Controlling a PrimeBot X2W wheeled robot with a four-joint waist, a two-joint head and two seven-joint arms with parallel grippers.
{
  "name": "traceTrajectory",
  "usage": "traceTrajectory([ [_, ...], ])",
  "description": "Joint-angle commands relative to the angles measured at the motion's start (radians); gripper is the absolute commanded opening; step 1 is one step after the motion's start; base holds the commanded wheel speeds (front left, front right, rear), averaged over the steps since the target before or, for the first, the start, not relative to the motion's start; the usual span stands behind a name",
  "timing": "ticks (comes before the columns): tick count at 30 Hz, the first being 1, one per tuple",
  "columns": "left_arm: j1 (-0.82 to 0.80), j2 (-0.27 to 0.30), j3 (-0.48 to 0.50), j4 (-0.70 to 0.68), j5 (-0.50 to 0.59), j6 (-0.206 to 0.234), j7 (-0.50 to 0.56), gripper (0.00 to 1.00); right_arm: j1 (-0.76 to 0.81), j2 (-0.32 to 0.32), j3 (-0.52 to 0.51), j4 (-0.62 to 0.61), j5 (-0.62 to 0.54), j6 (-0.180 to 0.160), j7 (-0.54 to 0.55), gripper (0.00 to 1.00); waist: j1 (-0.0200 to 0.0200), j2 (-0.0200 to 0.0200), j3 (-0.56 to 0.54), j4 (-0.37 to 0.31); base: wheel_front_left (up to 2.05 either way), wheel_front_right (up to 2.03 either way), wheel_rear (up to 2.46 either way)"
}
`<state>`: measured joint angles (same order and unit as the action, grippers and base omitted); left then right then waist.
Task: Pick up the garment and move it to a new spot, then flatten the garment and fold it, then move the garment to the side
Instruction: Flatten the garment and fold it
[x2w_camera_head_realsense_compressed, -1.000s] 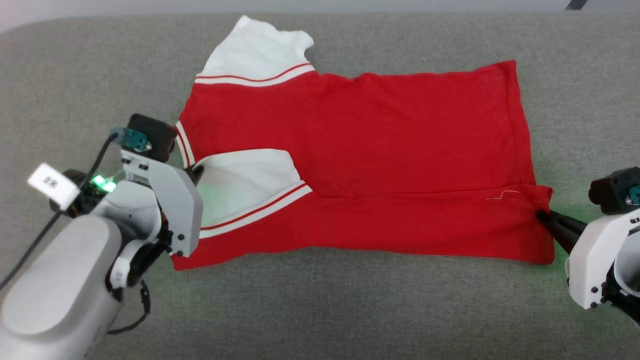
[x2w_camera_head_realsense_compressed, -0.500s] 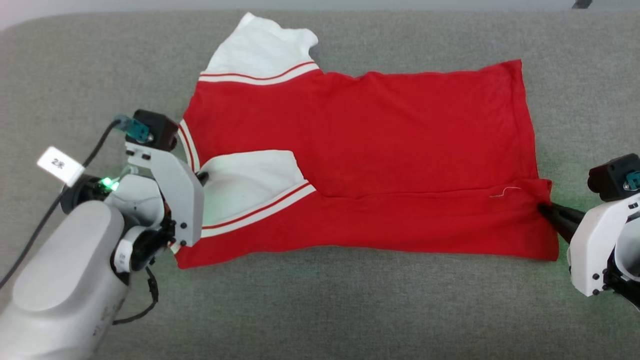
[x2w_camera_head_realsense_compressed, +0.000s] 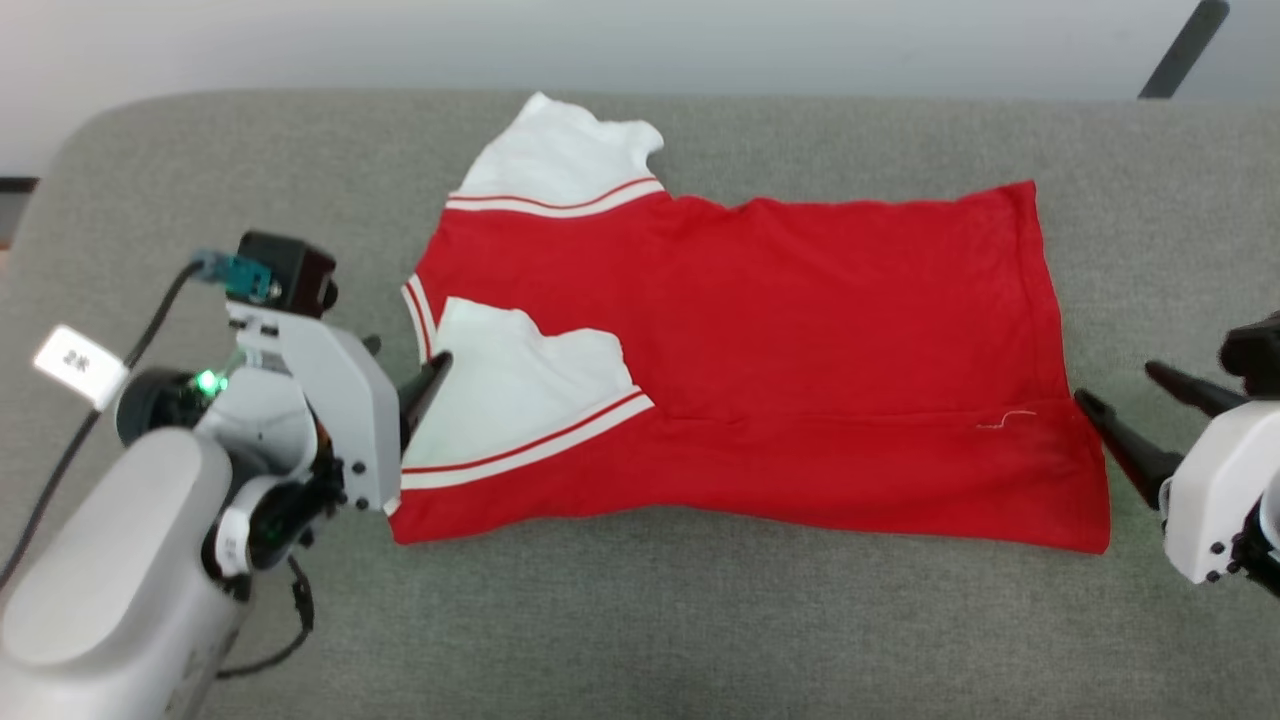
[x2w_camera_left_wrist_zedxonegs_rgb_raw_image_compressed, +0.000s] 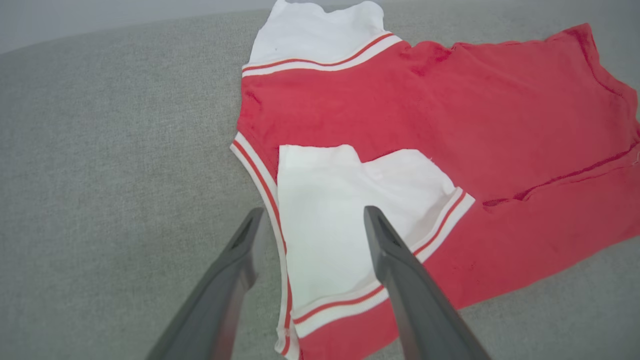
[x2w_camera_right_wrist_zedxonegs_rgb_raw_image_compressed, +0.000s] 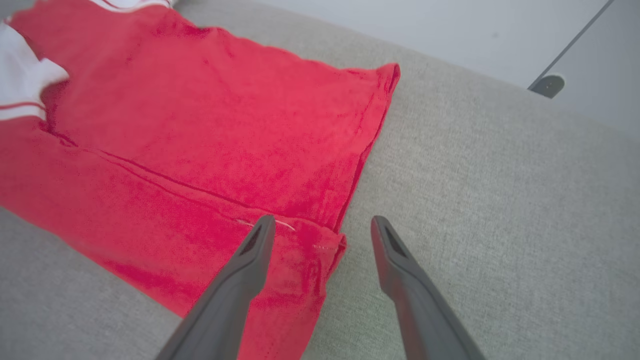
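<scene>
Left claw (x2w_camera_left_wrist_zedxonegs_rgb_raw_image_compressed: 312, 212) is spread wide over the folded-in white sleeve (x2w_camera_head_realsense_compressed: 520, 390), left of center. Right claw (x2w_camera_right_wrist_zedxonegs_rgb_raw_image_compressed: 322, 220) is wide too, straddling the hem corner. The red shirt (x2w_camera_head_realsense_compressed: 800, 330) lies flat mid-frame on the grey worktop (x2w_camera_head_realsense_compressed: 640, 620).

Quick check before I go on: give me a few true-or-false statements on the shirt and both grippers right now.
The left gripper and right gripper both stand open. True.
The right gripper is clamped on the hem of the shirt. False: its fingers are apart, holding nothing.
The near white sleeve lies folded onto the red body. True.
The shirt is lifted in the air. False: it lies on the gray cushion.
</scene>
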<state>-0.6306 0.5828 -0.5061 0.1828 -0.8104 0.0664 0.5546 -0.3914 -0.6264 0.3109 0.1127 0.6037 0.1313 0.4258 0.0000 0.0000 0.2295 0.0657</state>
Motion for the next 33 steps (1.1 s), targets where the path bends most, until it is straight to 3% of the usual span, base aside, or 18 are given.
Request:
traceTrajectory([
  [1,0.029,0.01,0.004,-0.016,-0.012,0.011,0.01,1.0,0.021,0.012,-0.026,-0.01,-0.013,-0.001,-0.024,1.0,0.0,0.0,-0.028,0.009,0.0,0.0,0.0],
  [9,0.086,0.052,0.029,-0.058,-0.07,0.07,0.101,1.0,0.111,0.085,-0.138,-0.094,-0.073,-0.001,-0.093,1.0,0.0,0.0,-0.063,-0.013,0.0,0.0,0.0],
  [21,0.125,0.125,0.011,-0.025,-0.113,0.17,0.315,1.0,0.25,0.202,-0.261,-0.237,-0.134,-0.001,-0.047,1.0,0.0,0.0,-0.076,-0.11,0.0,0.0,0.0],
  [27,0.135,0.134,0.005,0.024,-0.131,0.19,0.367,1.0,0.313,0.247,-0.322,-0.304,-0.157,-0.001,-0.017,1.0,0.0,0.0,-0.069,-0.146,0.0,0.0,0.0],
  [33,0.135,0.125,-0.008,0.086,-0.134,0.177,0.373,1.0,0.348,0.28,-0.351,-0.346,-0.165,-0.001,-0.002,1.0,0.0,0.0,-0.057,-0.166,0.0,0.0,0.0],
])
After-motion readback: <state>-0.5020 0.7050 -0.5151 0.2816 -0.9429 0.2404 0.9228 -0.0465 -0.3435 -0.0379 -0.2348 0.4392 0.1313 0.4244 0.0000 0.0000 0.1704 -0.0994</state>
